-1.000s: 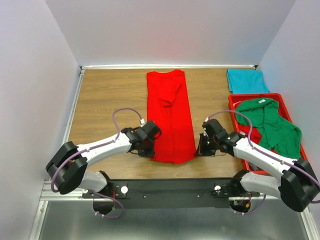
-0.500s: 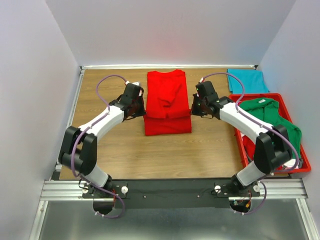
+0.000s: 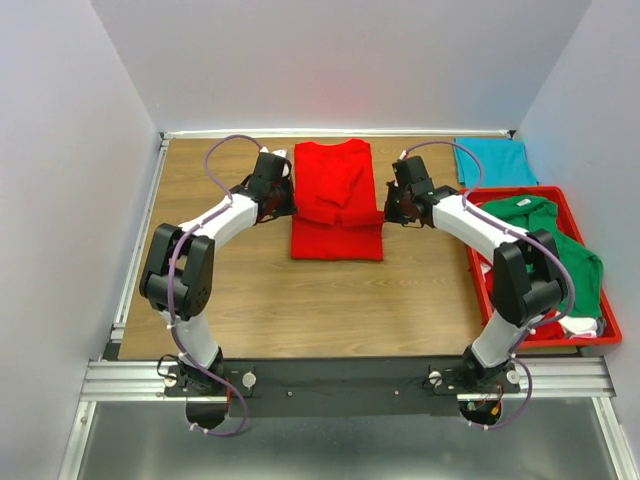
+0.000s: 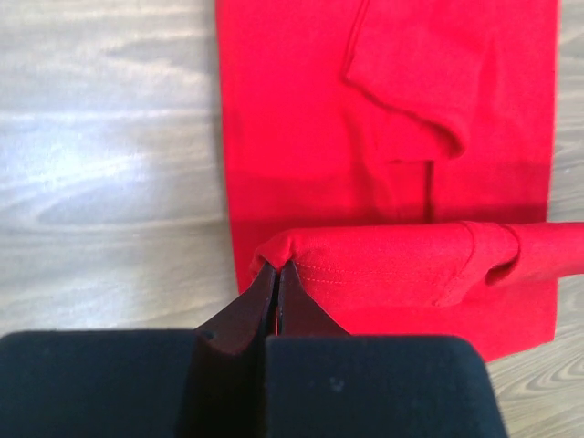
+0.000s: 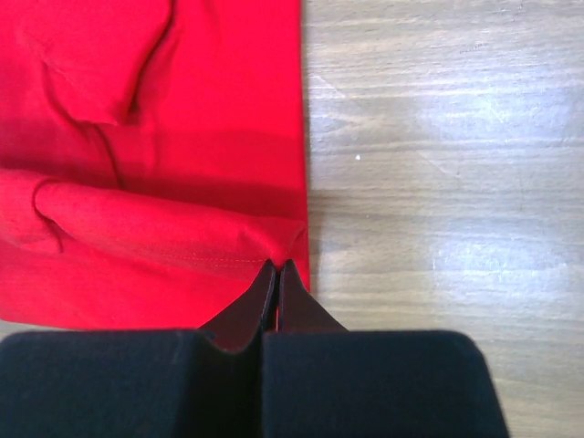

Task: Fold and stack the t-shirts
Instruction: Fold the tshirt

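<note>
A red shirt lies on the wooden tabletop, toward the far middle, with its collar end pointing away from the arms. Its sleeves are folded in over the body, so it forms a narrow strip. The near part is doubled back over the rest, and the hem edge hangs a little above the layer beneath and casts a shadow on it. The left end effector has its fingers pressed together on the left corner of that hem, with the cloth bunched at the tips. The right end effector is clamped in the same way on the right corner, just at the shirt's side edge, where stitching shows. Both arms reach forward and inward, one on each side of the shirt. A teal shirt lies folded flat in the far right corner of the tabletop, apart from the red one. Just in front of it, along the right side, is a red tray. A green shirt lies unfolded and rumpled in the tray, with one part draped over its right rim. Something white shows at the tray's near end, too small to identify.
</note>
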Tool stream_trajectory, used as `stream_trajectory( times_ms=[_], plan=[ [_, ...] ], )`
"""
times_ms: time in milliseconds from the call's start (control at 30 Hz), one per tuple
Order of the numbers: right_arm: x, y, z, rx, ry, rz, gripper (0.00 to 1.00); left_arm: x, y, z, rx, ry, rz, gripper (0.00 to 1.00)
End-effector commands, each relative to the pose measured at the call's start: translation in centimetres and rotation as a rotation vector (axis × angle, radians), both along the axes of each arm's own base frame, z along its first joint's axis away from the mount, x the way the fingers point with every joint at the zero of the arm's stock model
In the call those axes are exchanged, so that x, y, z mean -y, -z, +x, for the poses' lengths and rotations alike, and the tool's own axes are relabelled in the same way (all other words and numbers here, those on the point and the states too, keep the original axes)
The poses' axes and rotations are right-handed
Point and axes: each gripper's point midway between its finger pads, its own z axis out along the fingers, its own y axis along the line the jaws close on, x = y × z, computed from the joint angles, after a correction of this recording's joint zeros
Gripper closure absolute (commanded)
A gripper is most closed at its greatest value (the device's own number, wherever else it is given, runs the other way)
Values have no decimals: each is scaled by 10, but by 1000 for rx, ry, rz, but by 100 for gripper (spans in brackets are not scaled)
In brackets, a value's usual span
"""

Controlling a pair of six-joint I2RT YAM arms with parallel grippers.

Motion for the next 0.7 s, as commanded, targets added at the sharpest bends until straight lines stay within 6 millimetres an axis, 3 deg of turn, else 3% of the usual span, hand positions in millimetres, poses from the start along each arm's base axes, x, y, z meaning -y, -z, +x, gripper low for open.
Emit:
stream_trajectory(
  times_ms=[0, 367, 667],
  plan=[
    [11, 7, 15, 19, 14, -48, 99, -6, 1, 17, 35, -14, 26, 100],
    [7, 25, 24, 8, -1, -53, 99, -12, 33, 15, -20, -61, 36, 100],
    [2, 21, 32, 28, -16, -42, 99, -26, 36, 16, -12, -138, 52, 100]
  ],
)
